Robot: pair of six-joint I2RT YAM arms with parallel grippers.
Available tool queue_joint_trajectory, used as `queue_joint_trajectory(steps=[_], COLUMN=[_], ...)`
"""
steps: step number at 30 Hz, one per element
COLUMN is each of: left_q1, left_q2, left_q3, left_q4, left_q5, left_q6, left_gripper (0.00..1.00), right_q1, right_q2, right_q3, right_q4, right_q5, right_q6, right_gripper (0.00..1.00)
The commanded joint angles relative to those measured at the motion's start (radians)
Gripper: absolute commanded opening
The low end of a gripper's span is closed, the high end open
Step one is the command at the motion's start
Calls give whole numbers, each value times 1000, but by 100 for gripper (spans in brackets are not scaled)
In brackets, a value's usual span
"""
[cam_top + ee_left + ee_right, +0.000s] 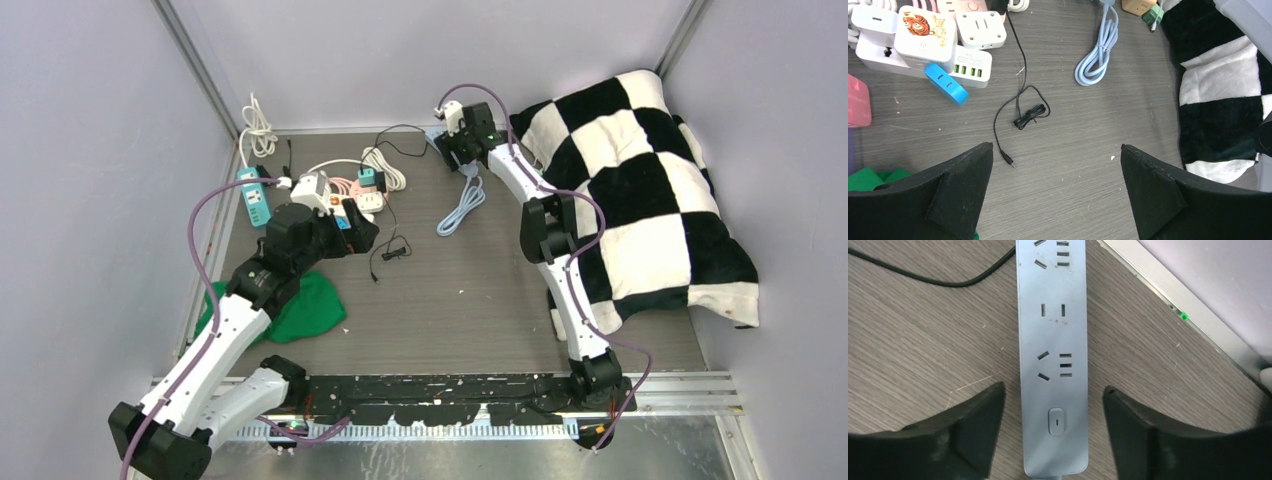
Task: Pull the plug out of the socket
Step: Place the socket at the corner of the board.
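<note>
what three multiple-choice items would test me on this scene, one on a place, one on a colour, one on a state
1. Where does the green cloth lie?
A) beside the left arm
B) on the checkered blanket
C) against the back wall

2. What colour is the thick coiled cable in the middle?
A) red
B) light blue
C) yellow

3. How is the left gripper?
A) shut on the black wire
B) shut on the cloth
C) open, holding nothing

Answers:
1 A, the top view shows it right next to that arm.
2 B, the top and left wrist views both show it pale blue.
3 C, its jaws stand wide apart with nothing between them.
</note>
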Motion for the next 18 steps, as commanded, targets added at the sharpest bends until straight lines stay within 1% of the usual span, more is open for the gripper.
queue_joint_trajectory(steps=[1,2,3,4,10,13,16,18], left_q1=[6,6,6,6,7,10,19,29], left_q2=[10,9,7,4,32,67,105,119], left_q3=[15,12,8,3,15,28,46,57], left_q4=[26,28,32,37,44,40,27,19], left_q5=[17,17,17,16,-13,-14,-12,-12], left_q6=[-14,-15,-16,-18,-34,-47,-45,-39], left_gripper=[100,100,100,100,100,100,100,100], right_q1=[7,5,3,-1,-41,-59,-73,-80], right_q2=[-32,-54,-80,-115,-388,-517,-618,-692], right_q3=[16,12,3,-23,-210,-316,-397,-496], right_q4=[48,45,44,48,23,-60,-197,-263], right_q5=[21,18,12,1,-162,-286,-445,-561], right_q6=[50,50,56,64,89,83,63,40], right_gripper=[86,93,98,99,100,100,100,100])
